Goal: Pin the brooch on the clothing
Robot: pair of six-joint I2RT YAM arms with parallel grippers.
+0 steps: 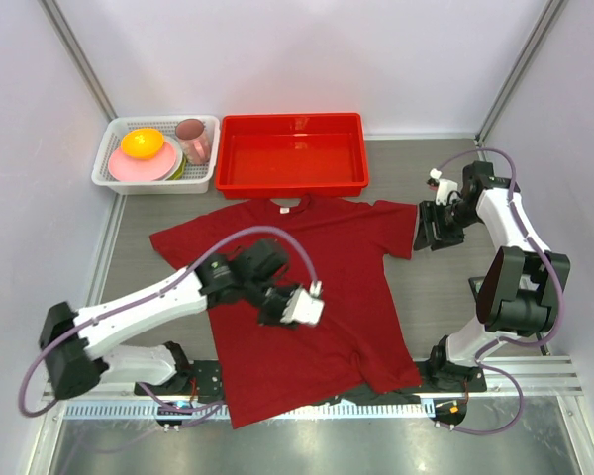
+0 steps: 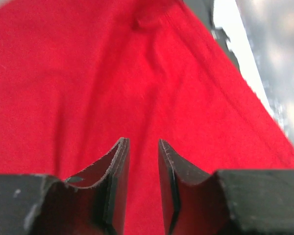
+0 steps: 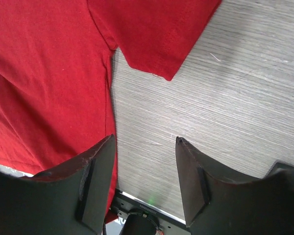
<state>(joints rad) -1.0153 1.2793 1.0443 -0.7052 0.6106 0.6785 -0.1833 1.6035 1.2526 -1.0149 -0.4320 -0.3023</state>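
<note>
The clothing, a dark red T-shirt, lies flat on the table with its collar toward the back. My left gripper is moving fast, well above the shirt's middle. In the left wrist view its jaws stand a little apart with only red cloth showing between them. My right gripper is beside the shirt's right sleeve. It is open over bare table, with the sleeve and the shirt's side edge just past its fingers. The brooch is out of view in every frame.
A bright red plastic tray stands behind the collar. To its left, a white basket holds plates, an orange round thing and a pink cup. Walls close in both sides. The shirt's hem hangs over the front rail.
</note>
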